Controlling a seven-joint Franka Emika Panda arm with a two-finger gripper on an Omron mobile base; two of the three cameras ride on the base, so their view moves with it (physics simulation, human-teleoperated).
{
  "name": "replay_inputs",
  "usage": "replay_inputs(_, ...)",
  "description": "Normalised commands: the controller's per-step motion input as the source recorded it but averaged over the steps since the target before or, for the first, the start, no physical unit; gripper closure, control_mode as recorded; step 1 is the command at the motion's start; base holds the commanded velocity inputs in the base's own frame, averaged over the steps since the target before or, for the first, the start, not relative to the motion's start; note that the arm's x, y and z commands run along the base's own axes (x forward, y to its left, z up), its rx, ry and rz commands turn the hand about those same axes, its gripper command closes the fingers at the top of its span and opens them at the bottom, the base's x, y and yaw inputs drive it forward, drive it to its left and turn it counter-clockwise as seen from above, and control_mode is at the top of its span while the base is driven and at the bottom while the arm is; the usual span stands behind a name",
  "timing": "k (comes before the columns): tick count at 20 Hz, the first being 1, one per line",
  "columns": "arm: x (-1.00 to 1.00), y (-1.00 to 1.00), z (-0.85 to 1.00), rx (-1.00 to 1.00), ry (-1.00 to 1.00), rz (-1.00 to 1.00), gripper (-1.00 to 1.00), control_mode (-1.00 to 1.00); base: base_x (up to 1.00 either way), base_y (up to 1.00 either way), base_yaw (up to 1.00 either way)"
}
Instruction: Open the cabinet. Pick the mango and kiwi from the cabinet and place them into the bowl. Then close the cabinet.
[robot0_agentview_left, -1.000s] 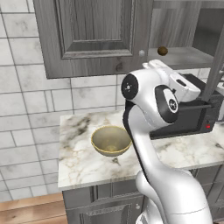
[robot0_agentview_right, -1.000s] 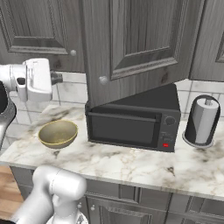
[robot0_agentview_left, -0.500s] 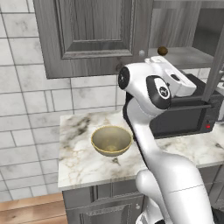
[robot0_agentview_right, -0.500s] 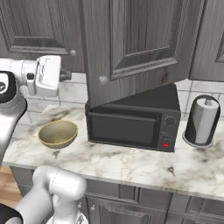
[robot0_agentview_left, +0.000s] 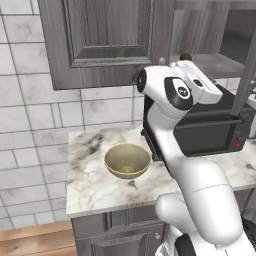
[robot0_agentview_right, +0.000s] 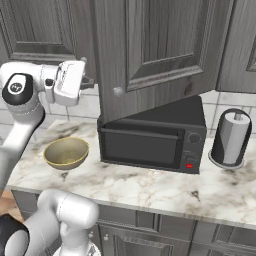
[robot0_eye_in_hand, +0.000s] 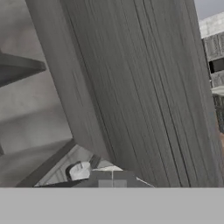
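The cabinet (robot0_agentview_left: 110, 40) hangs above the counter with its left door shut. Its right door (robot0_agentview_right: 155, 45) stands swung out over the oven, round knob (robot0_agentview_right: 118, 91) at its lower corner. The brown kiwi (robot0_agentview_left: 186, 56) lies on the cabinet's open shelf, just above my white hand. My gripper (robot0_agentview_right: 91, 81) is at shelf height, left of the open door, pointing at the door's inner side; its fingers are too hidden to judge. Dark wood grain (robot0_eye_in_hand: 131, 87) shows close up in the hand view. The tan-gold bowl (robot0_agentview_left: 127, 160) (robot0_agentview_right: 66, 152) sits on the counter with nothing in it. The mango is hidden.
A black toaster oven (robot0_agentview_right: 150, 140) stands on the marble counter (robot0_agentview_left: 95, 190) right of the bowl, under the open door. A paper towel roll on a stand (robot0_agentview_right: 232, 137) is at the counter's right end. White tiles (robot0_agentview_left: 30, 100) cover the wall behind.
My hand has moved to the right, closer to the cabinet opening. The bowl, the door and the kiwi have stayed put.
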Motion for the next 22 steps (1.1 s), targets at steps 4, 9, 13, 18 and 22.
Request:
replay_inputs(4, 0.18, -0.28, 0.00, 0.00, 0.00, -0.11, 1.00, -1.00, 0.00, 0.00, 0.00)
replay_inputs(9, 0.06, -0.37, 0.00, 0.00, 0.00, -0.13, 1.00, -1.00, 0.00, 0.00, 0.00)
replay_inputs(13, 0.00, -0.43, 0.00, 0.00, 0.00, -0.14, 1.00, -1.00, 0.00, 0.00, 0.00)
replay_inputs(18, 0.00, -0.48, 0.00, 0.00, 0.00, -0.14, 1.00, -1.00, 0.00, 0.00, 0.00)
replay_inputs(22, 0.00, -0.48, 0.00, 0.00, 0.00, -0.13, 1.00, -1.00, 0.00, 0.00, 0.00)
